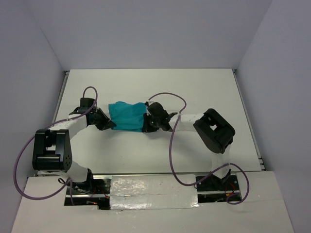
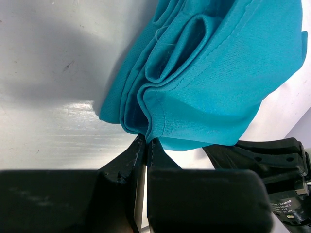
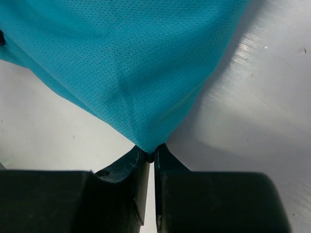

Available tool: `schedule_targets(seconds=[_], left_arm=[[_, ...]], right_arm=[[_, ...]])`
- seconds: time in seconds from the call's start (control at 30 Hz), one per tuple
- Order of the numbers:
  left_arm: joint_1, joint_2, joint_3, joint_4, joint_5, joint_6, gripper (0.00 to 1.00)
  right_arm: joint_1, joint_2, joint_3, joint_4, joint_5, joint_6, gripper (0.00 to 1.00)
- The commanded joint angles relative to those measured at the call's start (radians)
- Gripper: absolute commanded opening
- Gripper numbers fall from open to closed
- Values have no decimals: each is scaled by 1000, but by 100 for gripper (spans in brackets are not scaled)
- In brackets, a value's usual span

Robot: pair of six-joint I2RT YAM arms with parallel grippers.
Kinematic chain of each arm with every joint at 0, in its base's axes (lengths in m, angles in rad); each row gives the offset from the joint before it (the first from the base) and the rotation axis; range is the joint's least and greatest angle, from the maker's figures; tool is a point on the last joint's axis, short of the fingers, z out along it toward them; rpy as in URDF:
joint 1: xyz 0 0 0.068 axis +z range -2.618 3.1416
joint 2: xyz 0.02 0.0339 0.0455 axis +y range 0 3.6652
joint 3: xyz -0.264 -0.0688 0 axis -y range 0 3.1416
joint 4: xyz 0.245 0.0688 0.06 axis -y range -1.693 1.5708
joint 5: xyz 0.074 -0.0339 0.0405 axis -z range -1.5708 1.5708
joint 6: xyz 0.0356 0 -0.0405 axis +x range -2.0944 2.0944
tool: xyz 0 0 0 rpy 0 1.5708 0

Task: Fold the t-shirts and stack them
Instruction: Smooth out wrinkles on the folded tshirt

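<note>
– On the worktop [image 1: 194, 92], what is present?
– One teal shirt [image 1: 127, 116], bunched into a compact fold at mid-surface, directly between the two sets of fingers.

– State of the left fingers?
– Closed on the shirt. The left fingers [image 1: 108, 124] [image 2: 141, 145] pinch the stitched hem at the shirt's [image 2: 209, 82] left edge, where several layers stack in rolled folds.

– And the right fingers?
– Closed on the shirt as well. The right fingers [image 1: 146, 125] [image 3: 143, 158] grip a corner at its right edge. In the right wrist view the cloth [image 3: 121, 63] is drawn to a point at the tips and fans out from there.

– Is the shirt resting flat or lifted?
– Cannot tell from these views. It casts a soft shadow on the surface in both wrist views.

– Surface condition?
– Flat and white, with a slight sheen: pale glare patches and a few small dark specks. A narrow rim [image 1: 250, 121] runs along each side.

– Enclosure?
– Plain pale walls [image 1: 146, 34] stand at the left, far and right sides. At the near edge a white board carries a crinkled shiny strip [image 1: 146, 187] between the arm bases. Purple cables [image 1: 167, 94] loop from each arm.
</note>
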Motion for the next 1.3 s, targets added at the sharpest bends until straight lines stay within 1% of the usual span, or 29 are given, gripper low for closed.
schedule_targets(seconds=[0.0,0.33,0.63,0.73,0.77,0.9,1.07,1.13,1.17,1.23,1.27], left_arm=[[11,10,44,3,13,35,7],[30,-5,49,6,22,55,6],[31,7,6,50,61,66,6],[31,22,-16,61,59,82,6],[31,27,-26,64,59,92,6],[30,71,-45,92,50,109,6],[31,110,-40,118,53,115,6],[30,114,-29,115,46,121,6],[31,119,-25,112,44,124,6],[31,124,-13,109,39,130,6],[31,128,-6,106,38,133,6]], right_arm=[[-9,8,-11,24,45,-10,11],[-75,-78,-82,25,56,-51,10],[-92,-113,-87,9,62,-113,13],[-92,-122,-97,21,52,-134,16],[-89,-124,-99,21,38,-139,20],[-89,-125,-96,22,12,-157,26],[-89,-151,-97,12,-2,-180,27],[-92,-179,-94,-17,-13,-205,27],[-92,-187,-90,-34,-27,-214,27],[-115,-207,-53,-74,-131,-261,27],[-124,-211,-32,-144,-172,-281,27]])
